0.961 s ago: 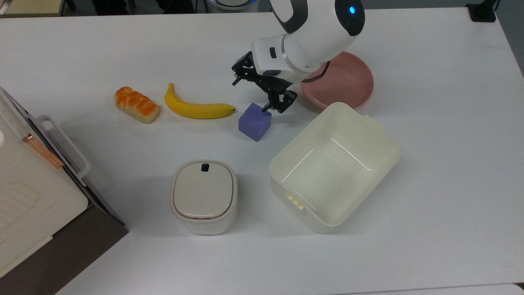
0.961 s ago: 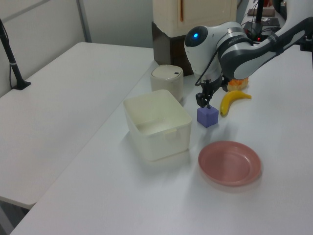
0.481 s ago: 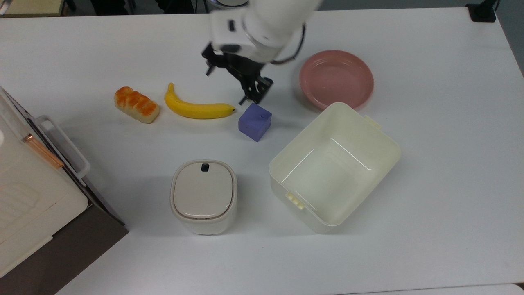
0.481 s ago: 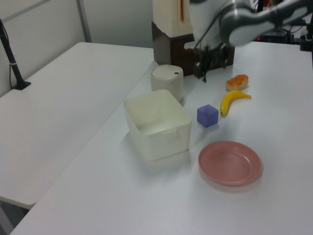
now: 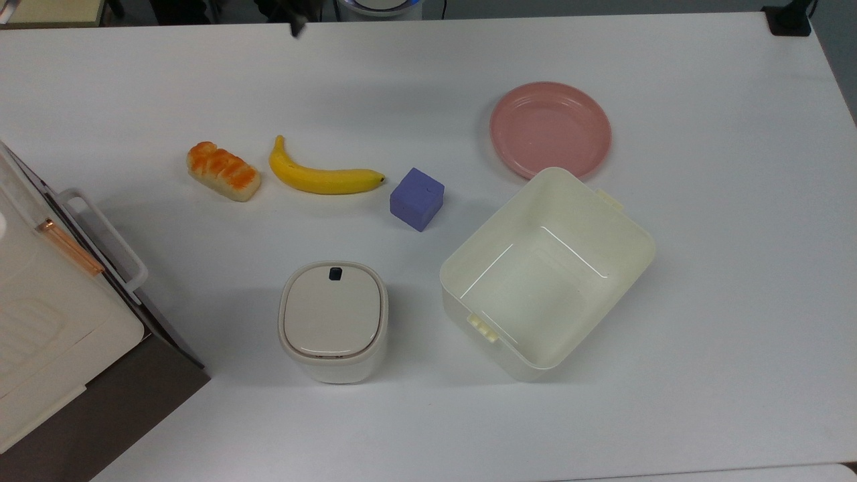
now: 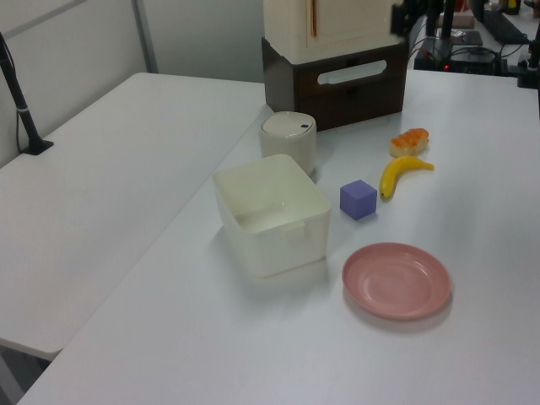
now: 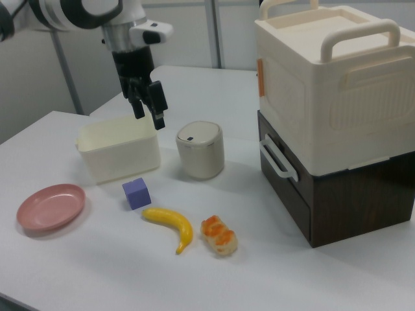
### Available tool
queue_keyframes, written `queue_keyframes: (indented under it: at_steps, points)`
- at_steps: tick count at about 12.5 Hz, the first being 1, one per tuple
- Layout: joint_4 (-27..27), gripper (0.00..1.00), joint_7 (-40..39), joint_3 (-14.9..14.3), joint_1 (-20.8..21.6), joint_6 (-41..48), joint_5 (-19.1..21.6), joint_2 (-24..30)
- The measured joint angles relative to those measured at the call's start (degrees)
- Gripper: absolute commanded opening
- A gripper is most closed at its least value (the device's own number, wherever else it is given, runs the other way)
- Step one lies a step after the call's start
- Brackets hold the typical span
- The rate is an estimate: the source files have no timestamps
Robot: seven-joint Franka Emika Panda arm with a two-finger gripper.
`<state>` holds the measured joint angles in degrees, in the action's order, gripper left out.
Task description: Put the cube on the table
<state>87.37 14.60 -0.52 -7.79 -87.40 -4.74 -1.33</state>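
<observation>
The blue-purple cube [image 5: 416,199] [image 6: 359,199] [image 7: 136,193] rests flat on the white table [image 5: 703,281] [image 6: 481,202] [image 7: 91,265], between the banana and the cream bin. Nothing touches it. In the right view my gripper [image 7: 148,111] hangs high above the table, well over the cube and in front of the bin, fingers pointing down. It is open with nothing between the fingers. A dark tip of it [image 5: 296,27] shows at the top view's upper edge.
A banana [image 5: 325,177] and a bread roll [image 5: 223,171] lie to the top view's left of the cube. A pink plate [image 5: 550,129], a cream bin [image 5: 450,269], a lidded canister [image 5: 333,320] and a stacked drawer box [image 5: 40,321] stand around it.
My gripper has lifted away from the cube and swung toward the top view's upper left edge. The cube stays where it was on the table.
</observation>
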Motion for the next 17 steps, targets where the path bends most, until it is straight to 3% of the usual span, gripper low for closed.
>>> queue_keyframes:
  at_steps: [2, 5, 8, 9, 12, 14, 17]
  points:
    - [0.0, 1.00, -5.5, -3.9, 0.0, 1.2, 1.8, 2.3]
    - [0.0, 1.00, -7.4, -9.0, 1.9, 1.2, 4.4, 3.4]
    - [0.0, 1.00, -7.4, -23.0, 16.8, 1.2, 4.4, 3.4]
    - [0.0, 1.00, -7.4, -25.0, 18.4, 1.2, 4.4, 3.4]
    - [-0.1, 1.00, -9.9, -25.1, 17.9, 1.2, 4.4, 3.4]
    - [-1.5, 1.00, -14.0, -21.6, 13.5, 1.4, 7.2, 3.4]
    - [-1.2, 1.00, -12.4, -15.9, 11.8, -0.8, 8.3, 3.0]
